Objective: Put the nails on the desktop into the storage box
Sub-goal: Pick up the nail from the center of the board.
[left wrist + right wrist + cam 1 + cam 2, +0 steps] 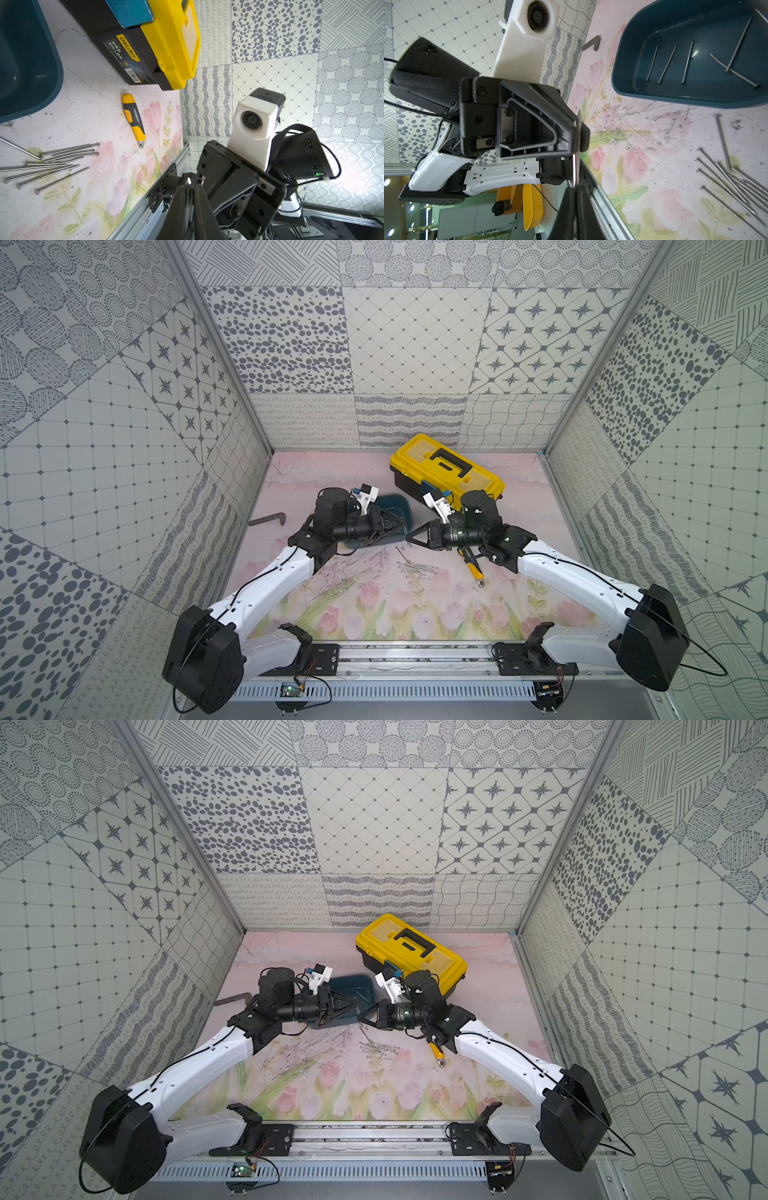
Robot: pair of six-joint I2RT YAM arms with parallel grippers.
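My left gripper [404,531] and right gripper [409,538] meet tip to tip just off the storage box's [400,506] near right corner. In the right wrist view a single nail [576,166] runs from my right gripper [575,191], shut on it, up into my left gripper [578,133], whose fingers also clamp it. In the left wrist view its bright end [189,181] shows between the shut left fingers. Several nails [687,62] lie inside the teal box [675,93]. A loose cluster of nails [417,570] [733,182] lies on the tulip-printed desktop [374,614] in front of the grippers.
A yellow-lidded black toolbox [446,472] stands behind the right arm. A yellow-and-black utility knife [476,570] lies under the right forearm. A dark L-shaped bar [268,519] lies at the left wall. The metal rail [415,651] runs along the front edge.
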